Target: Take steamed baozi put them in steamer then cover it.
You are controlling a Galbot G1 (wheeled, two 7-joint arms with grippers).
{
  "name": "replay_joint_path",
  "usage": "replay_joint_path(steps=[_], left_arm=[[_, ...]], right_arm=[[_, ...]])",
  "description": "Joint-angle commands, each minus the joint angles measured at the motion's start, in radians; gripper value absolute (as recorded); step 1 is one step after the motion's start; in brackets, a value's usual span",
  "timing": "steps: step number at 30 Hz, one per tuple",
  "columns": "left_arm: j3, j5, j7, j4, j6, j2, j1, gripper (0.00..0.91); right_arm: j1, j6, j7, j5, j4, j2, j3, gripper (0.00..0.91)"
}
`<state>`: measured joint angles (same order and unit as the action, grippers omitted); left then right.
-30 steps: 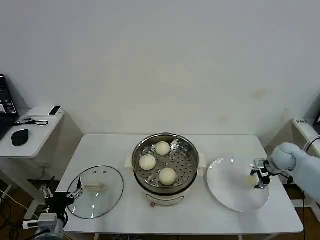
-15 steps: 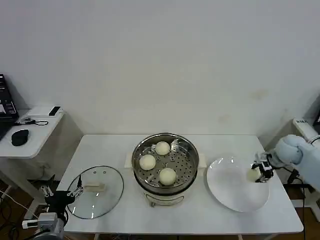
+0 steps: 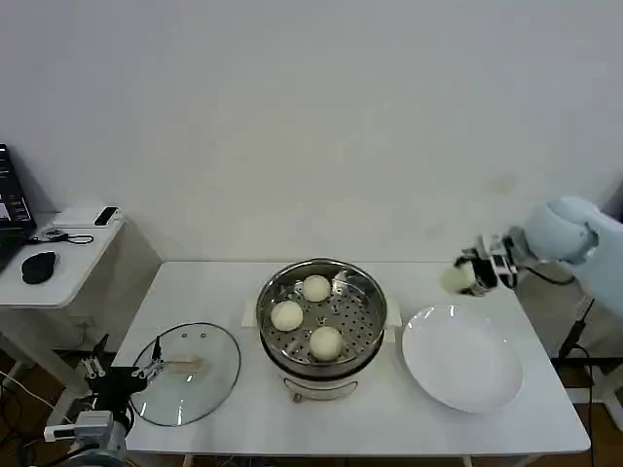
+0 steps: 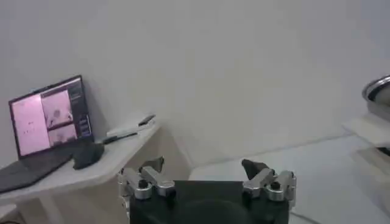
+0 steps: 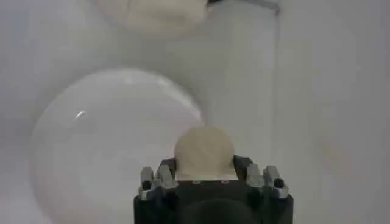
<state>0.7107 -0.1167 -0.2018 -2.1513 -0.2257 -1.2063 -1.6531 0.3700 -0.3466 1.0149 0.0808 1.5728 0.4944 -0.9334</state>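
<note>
At right of centre in the head view, the right gripper grasps one steamed baozi in the air above the white plate. Three buns lie in the steamer at centre; the cover rests at lower left, beside the idle left gripper, its fingers spread.

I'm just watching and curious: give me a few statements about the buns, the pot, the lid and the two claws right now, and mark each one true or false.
1. Three buns lie in the steamer. True.
2. The cover sits on the steamer. False: it lies on the table to the steamer's left.
3. The right gripper holds a baozi in the air. True.
4. The white plate has two buns on it. False: it holds no buns.
5. The left gripper grips the cover's handle. False: it is open, at the table's left edge, apart from the handle.
</note>
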Motion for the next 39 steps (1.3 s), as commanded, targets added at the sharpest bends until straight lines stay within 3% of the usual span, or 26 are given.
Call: replay_joint_path(steps=[1,7,14,27,39], left_arm=[[0.003,0.004,-0.001,0.007,0.001,-0.002,0.0,0.907],[0.014,0.003,-0.001,0.006,0.004,-0.006,-0.005,0.907],[0.022,0.001,-0.001,0.001,0.003,-0.013,-0.002,0.907],[0.03,0.001,0.001,0.002,0.007,-0.007,0.0,0.907],[0.027,0.0,0.001,0.011,0.008,-0.01,0.005,0.907]], right_arm=[[0.363,-0.172,-0.096,0.304,0.059,0.282,-0.248,0.645],[0.306,-0.289,-0.22,0.438,0.035,0.428,-0.276,0.645],[0.244,-0.379,-0.32,0.527,0.056,0.476,-0.334,0.645],[0.078,-0.381,-0.315,0.453,0.016,0.434,-0.316,0.655],[0.053,-0.38,-0.289,0.402,-0.009,0.424,-0.313,0.655]])
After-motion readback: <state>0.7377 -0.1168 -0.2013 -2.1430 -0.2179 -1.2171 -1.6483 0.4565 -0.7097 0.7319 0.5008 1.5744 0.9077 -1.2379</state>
